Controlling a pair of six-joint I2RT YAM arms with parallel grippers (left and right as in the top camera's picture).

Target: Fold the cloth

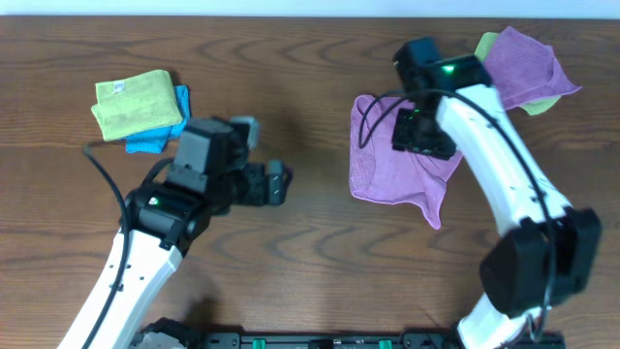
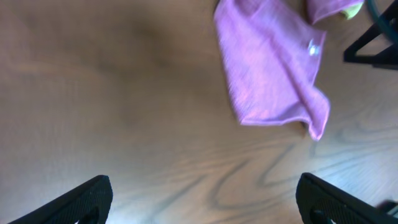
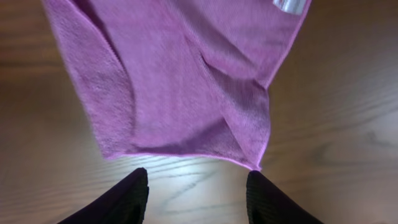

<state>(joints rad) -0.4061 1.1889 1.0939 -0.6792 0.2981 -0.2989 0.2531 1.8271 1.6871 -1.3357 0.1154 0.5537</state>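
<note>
Since the purple cloth (image 1: 383,165) lies rumpled on the bench (image 1: 310,78), one side seemingly doubled over and a corner trailing toward the robot, the likely failure is a crooked fold. Right hand (image 3: 197,174) hangs over the middle of the purple cloth, fingers apart and holding nothing. Closing there could pinch two layers or miss the edge altogether. Left hand (image 2: 204,182) is spread wide too, empty and well apart from the cloth, so nothing pins the fabric and it may slide across the smooth wood. Heaped purple and green cloths (image 1: 523,63) just beside the right arm could snag.
</note>
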